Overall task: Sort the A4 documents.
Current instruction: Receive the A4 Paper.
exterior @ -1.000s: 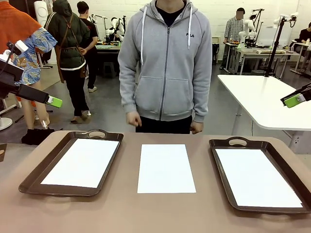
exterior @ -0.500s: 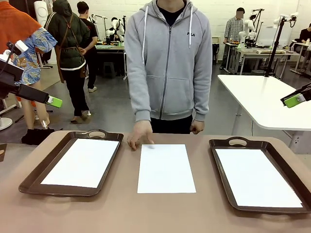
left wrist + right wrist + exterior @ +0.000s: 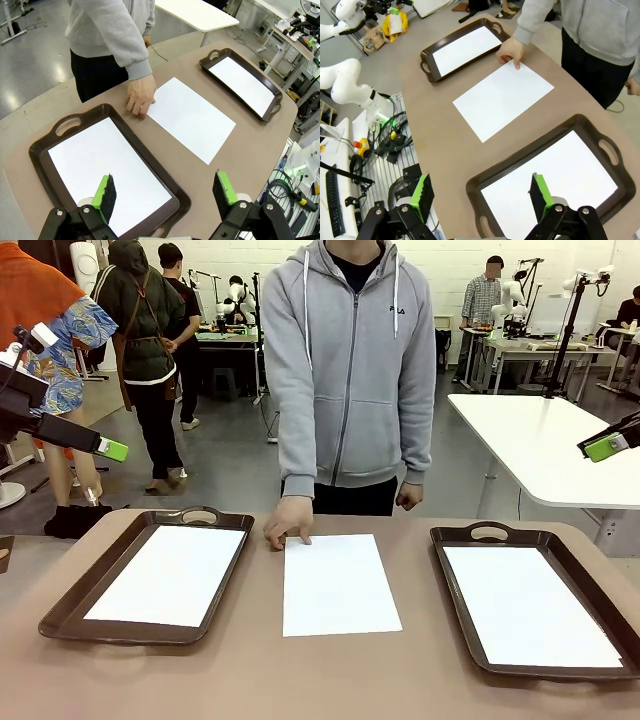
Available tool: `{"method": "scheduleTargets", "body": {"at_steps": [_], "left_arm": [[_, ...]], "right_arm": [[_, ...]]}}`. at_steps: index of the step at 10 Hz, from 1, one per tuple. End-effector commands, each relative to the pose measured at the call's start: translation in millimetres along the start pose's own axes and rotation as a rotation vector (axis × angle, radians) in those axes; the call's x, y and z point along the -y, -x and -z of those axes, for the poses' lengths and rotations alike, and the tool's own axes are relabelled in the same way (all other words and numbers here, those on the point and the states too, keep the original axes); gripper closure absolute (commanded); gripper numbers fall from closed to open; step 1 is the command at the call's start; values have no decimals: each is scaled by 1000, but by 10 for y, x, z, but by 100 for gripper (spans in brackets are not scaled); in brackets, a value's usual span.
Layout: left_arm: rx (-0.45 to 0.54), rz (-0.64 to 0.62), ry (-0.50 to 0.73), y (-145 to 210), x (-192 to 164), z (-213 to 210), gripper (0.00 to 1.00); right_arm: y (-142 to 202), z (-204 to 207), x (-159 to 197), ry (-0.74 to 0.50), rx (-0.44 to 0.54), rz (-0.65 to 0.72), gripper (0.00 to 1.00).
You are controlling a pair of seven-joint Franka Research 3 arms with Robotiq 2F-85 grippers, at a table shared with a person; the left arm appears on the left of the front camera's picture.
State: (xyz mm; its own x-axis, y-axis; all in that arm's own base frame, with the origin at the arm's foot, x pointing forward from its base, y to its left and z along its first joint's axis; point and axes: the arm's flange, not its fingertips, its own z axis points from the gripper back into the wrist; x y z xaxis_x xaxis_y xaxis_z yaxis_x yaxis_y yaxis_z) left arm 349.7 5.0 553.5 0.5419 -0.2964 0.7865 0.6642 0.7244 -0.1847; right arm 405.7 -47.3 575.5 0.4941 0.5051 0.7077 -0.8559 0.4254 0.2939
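A blank white A4 document [image 3: 340, 583] lies on the bare table between two dark brown trays. The person's hand [image 3: 289, 520] presses its far left corner, and the sheet sits slightly skewed. A second sheet [image 3: 168, 574] lies in the left tray [image 3: 75, 602] and a third [image 3: 528, 603] in the right tray [image 3: 600, 585]. My left gripper [image 3: 165, 192] hangs open high above the left tray, its green pad [image 3: 112, 449] at the picture's left edge. My right gripper [image 3: 479, 195] hangs open high above the right tray, with its green pad [image 3: 603, 447] at the right edge.
The person in a grey hoodie [image 3: 348, 370] stands at the table's far side, the other hand [image 3: 407, 497] hanging by the edge. A white table [image 3: 545, 440] stands behind on the right. Both trays have handle cut-outs [image 3: 489, 532] at their far ends.
The person's hand came down onto the middle sheet's far left corner and nudged it slightly left and askew. Both arms stayed still.
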Motion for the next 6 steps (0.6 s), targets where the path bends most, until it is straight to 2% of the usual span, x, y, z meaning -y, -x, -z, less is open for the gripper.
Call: {"method": "scheduleTargets", "body": {"at_steps": [1, 6], "left_arm": [[2, 2, -1, 3, 2, 6, 0], [2, 2, -1, 3, 2, 6, 0]], "right_arm": [[-1, 14, -1, -6, -5, -7, 0], [-1, 14, -1, -6, -5, -7, 0]]}}
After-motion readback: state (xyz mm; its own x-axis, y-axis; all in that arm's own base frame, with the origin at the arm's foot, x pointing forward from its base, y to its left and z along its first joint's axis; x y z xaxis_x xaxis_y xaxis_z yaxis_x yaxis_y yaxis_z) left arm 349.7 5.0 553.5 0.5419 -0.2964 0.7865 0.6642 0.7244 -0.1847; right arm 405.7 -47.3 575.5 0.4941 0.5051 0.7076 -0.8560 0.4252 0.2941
